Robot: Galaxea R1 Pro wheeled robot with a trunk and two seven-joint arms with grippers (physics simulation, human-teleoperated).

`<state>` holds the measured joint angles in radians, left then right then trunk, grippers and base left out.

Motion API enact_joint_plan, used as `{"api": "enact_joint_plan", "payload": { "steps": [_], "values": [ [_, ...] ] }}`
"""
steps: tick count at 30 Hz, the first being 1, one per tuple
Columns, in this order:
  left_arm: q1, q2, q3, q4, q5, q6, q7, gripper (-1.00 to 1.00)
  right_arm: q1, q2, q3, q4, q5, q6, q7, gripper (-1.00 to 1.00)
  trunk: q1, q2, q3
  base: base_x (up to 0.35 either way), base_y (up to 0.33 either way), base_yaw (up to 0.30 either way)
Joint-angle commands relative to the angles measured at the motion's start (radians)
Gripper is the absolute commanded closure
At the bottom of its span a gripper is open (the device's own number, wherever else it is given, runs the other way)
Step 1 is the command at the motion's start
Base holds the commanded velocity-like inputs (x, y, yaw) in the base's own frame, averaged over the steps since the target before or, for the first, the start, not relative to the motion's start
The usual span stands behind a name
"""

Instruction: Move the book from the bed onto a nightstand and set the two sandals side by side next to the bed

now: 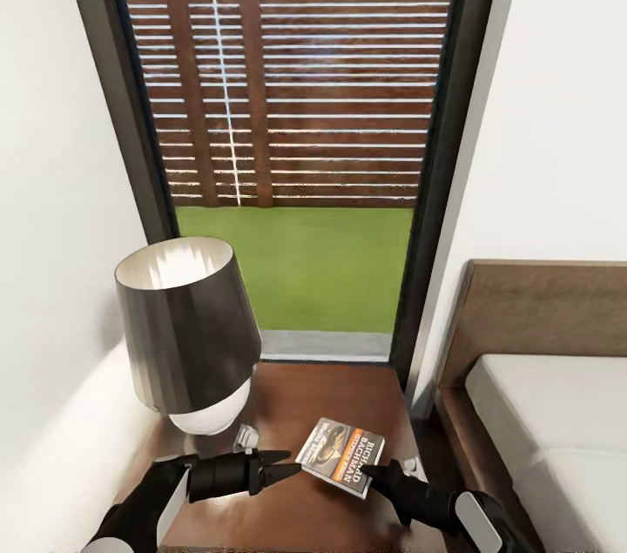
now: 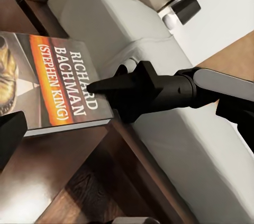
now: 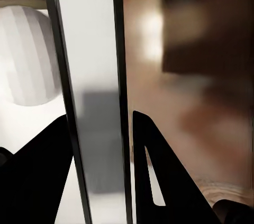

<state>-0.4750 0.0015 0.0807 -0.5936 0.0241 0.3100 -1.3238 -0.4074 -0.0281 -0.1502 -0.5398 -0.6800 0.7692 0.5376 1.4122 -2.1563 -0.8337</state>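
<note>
Book: one book, held above the nightstand, cover up, reading "RICHARD BACHMAN (STEPHEN KING)" in the left wrist view.
Right gripper: one right gripper, its jaws clamped on the book's edge; in the right wrist view the thin white page edge runs between the two dark fingers.
Left gripper: one left gripper, its tips just beside the book's near corner on the other side from the right gripper; whether its jaws are apart I cannot tell.
Lamp: one lamp with a dark shade, on the nightstand beyond the left gripper.
Bed: one bed, beside the nightstand, beyond the right gripper; pale mattress, brown headboard.
Window: one tall window behind the nightstand, fence and grass outside.
</note>
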Motion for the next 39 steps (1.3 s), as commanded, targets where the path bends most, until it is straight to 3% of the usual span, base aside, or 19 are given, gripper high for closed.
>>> {"api": "enact_joint_plan", "payload": {
  "steps": [1,12,20,27,39],
  "values": [
    [-0.001,0.0,0.001,0.0,0.003,0.011,-0.003,-1.0,-0.001,0.0,-0.004,0.0,-0.002,0.007,0.002,1.0,0.004,-0.008,-0.004,0.0,0.0,0.0],
    [-0.001,0.0,0.001,0.0,0.002,0.01,-0.003,-1.0,-0.001,0.0,-0.004,0.0,-0.001,0.007,0.002,1.0,0.046,-0.085,-0.039,0.0,0.0,0.0],
    [-0.001,0.0,0.001,0.0,0.002,0.01,-0.003,-1.0,-0.001,0.001,-0.004,0.0,-0.001,0.007,0.002,1.0,0.046,-0.085,-0.039,0.0,0.0,0.0],
    [-0.001,0.0,0.001,0.0,0.002,0.01,-0.003,-1.0,-0.001,0.001,-0.004,0.0,-0.002,0.007,0.002,1.0,0.073,-0.134,-0.061,0.0,0.0,0.0],
    [-0.001,0.0,0.001,0.001,0.002,0.009,-0.003,-1.0,-0.001,0.0,-0.004,0.0,-0.002,0.007,0.002,1.0,0.073,-0.134,-0.061,0.0,0.0,0.0]
  ]
}}
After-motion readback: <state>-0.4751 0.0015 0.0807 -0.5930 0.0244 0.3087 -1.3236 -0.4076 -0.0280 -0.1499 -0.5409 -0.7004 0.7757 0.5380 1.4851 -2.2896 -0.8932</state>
